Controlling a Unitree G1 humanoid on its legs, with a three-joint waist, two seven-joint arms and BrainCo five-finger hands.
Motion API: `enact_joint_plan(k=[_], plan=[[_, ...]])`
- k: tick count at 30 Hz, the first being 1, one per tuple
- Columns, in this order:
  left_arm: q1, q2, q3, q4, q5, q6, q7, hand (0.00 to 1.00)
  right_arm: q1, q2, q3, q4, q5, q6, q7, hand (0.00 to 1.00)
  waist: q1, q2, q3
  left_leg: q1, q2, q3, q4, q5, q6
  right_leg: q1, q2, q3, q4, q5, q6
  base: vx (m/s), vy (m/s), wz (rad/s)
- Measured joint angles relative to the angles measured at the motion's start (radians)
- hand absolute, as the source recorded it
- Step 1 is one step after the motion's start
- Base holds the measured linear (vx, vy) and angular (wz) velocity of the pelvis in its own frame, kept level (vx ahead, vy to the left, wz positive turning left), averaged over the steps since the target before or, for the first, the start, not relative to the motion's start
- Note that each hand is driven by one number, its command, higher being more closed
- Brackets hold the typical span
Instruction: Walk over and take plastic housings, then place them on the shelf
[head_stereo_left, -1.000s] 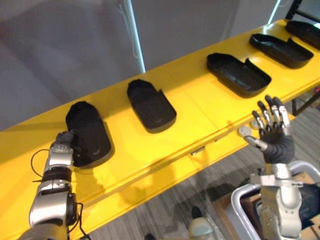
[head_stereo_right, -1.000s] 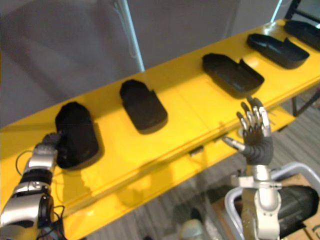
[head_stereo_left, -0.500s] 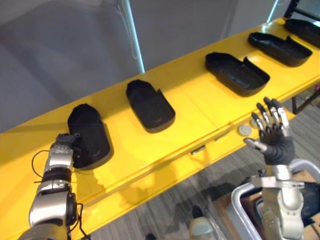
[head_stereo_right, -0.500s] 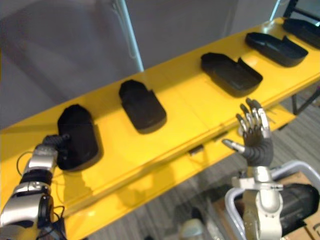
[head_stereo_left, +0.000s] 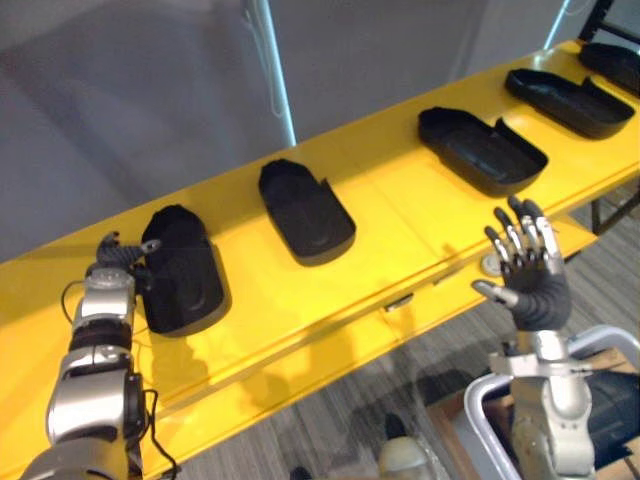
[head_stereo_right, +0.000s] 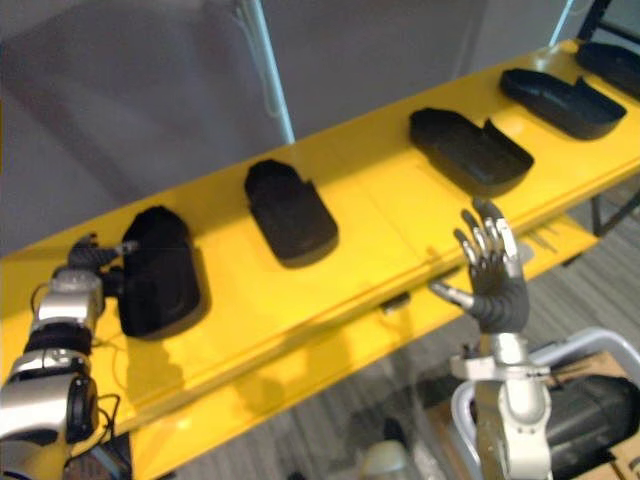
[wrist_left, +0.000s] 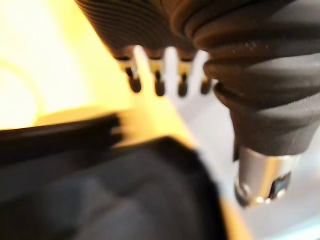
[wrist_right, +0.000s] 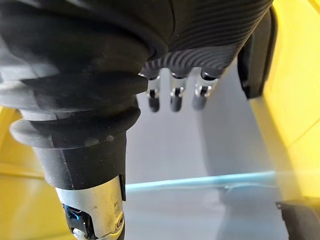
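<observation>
Though perhaps touching, the housing lies beside the left hand.

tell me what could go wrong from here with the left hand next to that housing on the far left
1. The left hand is open right at the edge of the leftmost housing; contact is unclear. A careless sideways move might shove the housing askew on the yellow shelf.
2. The right hand is raised and open close to the shelf's front edge, so it could bump that edge if the robot shifts forward.
</observation>
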Motion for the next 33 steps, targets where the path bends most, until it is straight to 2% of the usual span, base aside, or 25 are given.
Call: enact_joint_plan(k=[4,6,10,11,12,13,16,17,18,20,22,23,28,33], plan=[[-0.027,0.002,-0.013,-0.027,-0.038,-0.051,0.038,0.0,-0.001,0.002,0.004,0.008,-0.001,-0.027,-0.033,0.0,0.008,-0.007,-0.018,0.002,0.003,-0.006,0.0,0.001,-0.001,0.012,0.002,-0.01,-0.009,0.0,0.0,0.0,-0.024,0.05],[-0.033,0.003,-0.013,-0.04,-0.063,-0.096,0.062,0.0,-0.004,0.002,0.007,0.008,0.0,-0.049,-0.052,0.0,0.019,-0.011,-0.035,0.002,0.004,-0.009,0.0,0.001,-0.001,0.014,0.002,-0.013,-0.011,0.0,0.0,-0.01,-0.029,0.03],[-0.031,0.01,-0.012,-0.116,-0.143,-0.159,0.097,0.0,-0.026,0.009,0.032,0.011,0.0,-0.057,-0.066,0.0,0.025,-0.02,-0.055,0.002,0.002,-0.036,0.003,0.002,-0.001,0.033,-0.001,-0.042,-0.014,0.0,0.0,-0.02,-0.027,0.17],[-0.023,0.013,-0.004,-0.177,-0.178,-0.195,0.115,0.0,-0.027,0.014,0.039,0.012,0.0,-0.057,-0.079,0.0,0.04,-0.022,-0.062,0.002,0.002,-0.04,-0.001,0.006,-0.001,0.034,-0.001,-0.047,-0.014,0.0,0.0,-0.03,-0.026,0.12],[-0.014,0.016,0.003,-0.215,-0.193,-0.211,0.119,0.0,-0.027,0.015,0.042,0.015,0.0,-0.057,-0.084,0.0,0.046,-0.022,-0.067,0.002,0.002,-0.042,-0.004,0.009,-0.001,0.034,-0.001,-0.05,-0.014,0.0,0.0,-0.02,-0.034,0.19],[0.02,0.022,0.026,-0.306,-0.227,-0.251,0.123,0.0,-0.029,0.017,0.047,0.021,-0.001,-0.057,-0.088,0.0,0.049,-0.021,-0.071,0.002,0.002,-0.058,-0.006,0.013,0.0,0.043,0.0,-0.067,-0.014,0.0,0.0,-0.02,-0.035,0.24],[0.197,0.007,0.14,-0.578,-0.32,-0.362,0.123,0.0,-0.034,0.022,0.046,0.037,-0.008,-0.055,-0.13,0.0,0.078,-0.008,-0.099,0.001,0.002,-0.071,-0.011,0.016,-0.001,0.051,0.0,-0.087,-0.018,0.0,0.0,-0.01,-0.027,0.21],[0.28,-0.031,0.191,-0.692,-0.351,-0.402,0.119,0.0,-0.034,0.026,0.037,0.037,-0.025,-0.054,-0.15,0.0,0.081,-0.003,-0.107,0.004,0.0,-0.093,-0.025,0.026,0.0,0.067,0.001,-0.111,-0.021,0.0,0.0,-0.01,-0.03,0.38],[0.327,-0.058,0.216,-0.753,-0.352,-0.422,0.12,0.0,-0.034,0.029,0.031,0.038,-0.031,-0.053,-0.157,0.0,0.087,-0.001,-0.119,0.002,-0.001,-0.105,-0.031,0.03,0.0,0.067,0.001,-0.123,-0.023,0.0,0.001,-0.01,-0.036,0.43],[0.503,-0.172,0.286,-0.951,-0.349,-0.507,0.121,0.0,-0.037,0.049,-0.006,0.038,-0.053,-0.051,-0.171,0.0,0.132,-0.01,-0.14,0.002,-0.003,-0.119,-0.041,0.04,0.0,0.078,0.0,-0.146,-0.033,0.0,0.001,0.0,-0.028,0.3],[0.61,-0.25,0.317,-1.046,-0.327,-0.552,0.141,0.0,-0.037,0.069,-0.035,0.038,-0.071,-0.041,-0.172,0.0,0.147,-0.021,-0.146,-0.001,-0.006,-0.145,-0.041,0.045,-0.001,0.091,-0.002,-0.172,-0.039,-0.001,0.0,-0.03,-0.025,0.29],[0.865,-0.46,0.339,-1.338,-0.22,-0.711,0.154,0.0,-0.067,0.134,-0.108,0.045,-0.091,-0.004,-0.171,0.0,0.184,-0.095,-0.154,-0.022,-0.021,-0.193,-0.048,0.065,0.006,0.098,-0.017,-0.227,-0.042,-0.009,0.005,-0.03,-0.015,0.14],[0.865,-0.466,0.339,-1.338,-0.22,-0.711,0.154,0.0,-0.066,0.134,-0.108,0.045,-0.091,-0.004,-0.171,0.0,0.183,-0.095,-0.154,-0.022,-0.021,-0.195,-0.045,0.065,0.006,0.096,-0.017,-0.223,-0.042,-0.009,0.005,0.0,0.0,-0.01],[0.873,-0.547,0.34,-1.338,-0.213,-0.698,0.152,0.0,-0.043,0.161,-0.109,0.046,-0.087,-0.003,-0.17,0.0,0.186,-0.096,-0.153,-0.038,-0.024,-0.198,-0.043,0.064,0.006,0.078,-0.017,-0.224,-0.045,-0.011,0.004,0.0,0.001,-0.01]])
